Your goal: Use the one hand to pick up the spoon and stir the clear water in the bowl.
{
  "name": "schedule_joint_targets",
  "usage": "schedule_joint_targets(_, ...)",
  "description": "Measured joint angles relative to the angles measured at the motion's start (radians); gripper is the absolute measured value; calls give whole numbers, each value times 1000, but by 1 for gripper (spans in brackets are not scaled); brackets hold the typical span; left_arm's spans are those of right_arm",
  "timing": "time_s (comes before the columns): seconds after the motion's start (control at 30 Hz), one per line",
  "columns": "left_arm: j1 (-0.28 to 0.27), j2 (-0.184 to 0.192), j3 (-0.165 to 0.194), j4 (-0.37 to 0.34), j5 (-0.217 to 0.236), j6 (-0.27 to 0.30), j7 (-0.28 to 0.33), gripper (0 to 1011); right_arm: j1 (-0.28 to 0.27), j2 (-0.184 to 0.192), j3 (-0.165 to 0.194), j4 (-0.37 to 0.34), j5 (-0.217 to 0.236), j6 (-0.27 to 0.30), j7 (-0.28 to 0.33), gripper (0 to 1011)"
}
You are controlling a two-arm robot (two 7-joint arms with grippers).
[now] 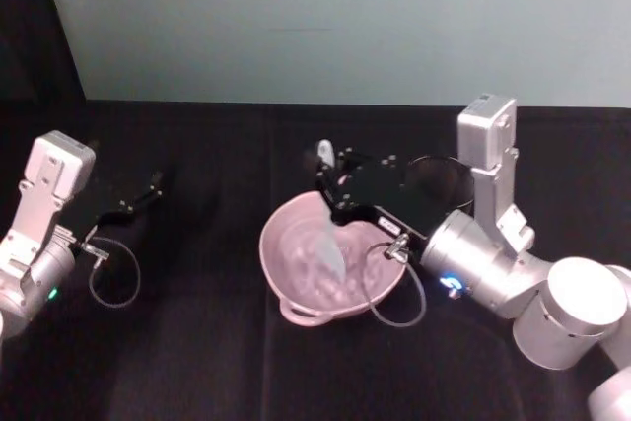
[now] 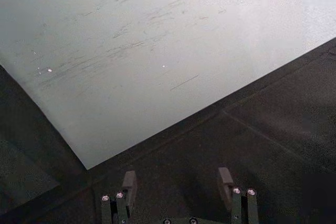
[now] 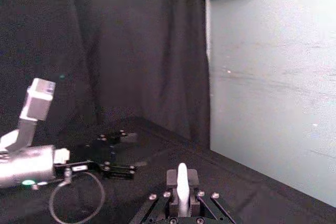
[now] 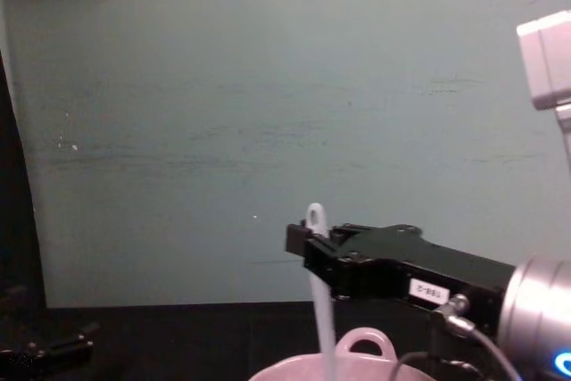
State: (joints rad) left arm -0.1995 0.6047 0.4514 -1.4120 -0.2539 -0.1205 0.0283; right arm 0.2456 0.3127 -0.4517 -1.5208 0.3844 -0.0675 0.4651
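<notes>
The pale pink bowl (image 1: 296, 278) stands mid-table, and its loop handle (image 4: 364, 343) shows in the chest view. The white spoon (image 1: 328, 239) stands nearly upright in it, blade down inside the bowl and looped end (image 4: 315, 216) up. My right gripper (image 1: 331, 194) reaches in from the right above the bowl's far rim and is shut on the spoon's handle (image 3: 181, 181). My left gripper (image 1: 138, 199) rests far left over the table, away from the bowl, with its fingers (image 2: 128, 186) apart and nothing between them.
A black wire-mesh cup (image 1: 441, 180) stands behind the right gripper, at the bowl's far right. Black cloth (image 1: 217, 362) covers the table, and a pale green wall (image 4: 268, 113) rises behind it. Cable loops hang from both wrists.
</notes>
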Motion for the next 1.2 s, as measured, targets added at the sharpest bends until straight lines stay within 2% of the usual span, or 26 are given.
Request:
schedule_joint_targets(0.37,0,0,0,0,0,0,0,1011,50,-44,-29,54,13,-14,23,113)
schedule_joint_targets(0.5,0,0,0,0,0,0,0,1011,85,-69,-30,117,32,-25,34,113)
schedule_joint_targets(0.67,0,0,0,0,0,0,0,1011,128,-83,-27,183,33,-31,32,113)
schedule_joint_targets(0.87,0,0,0,0,0,0,0,1011,143,-71,-6,201,27,-26,11,113)
schedule_joint_targets(1.2,0,0,0,0,0,0,0,1011,97,-14,45,133,20,-5,-24,113)
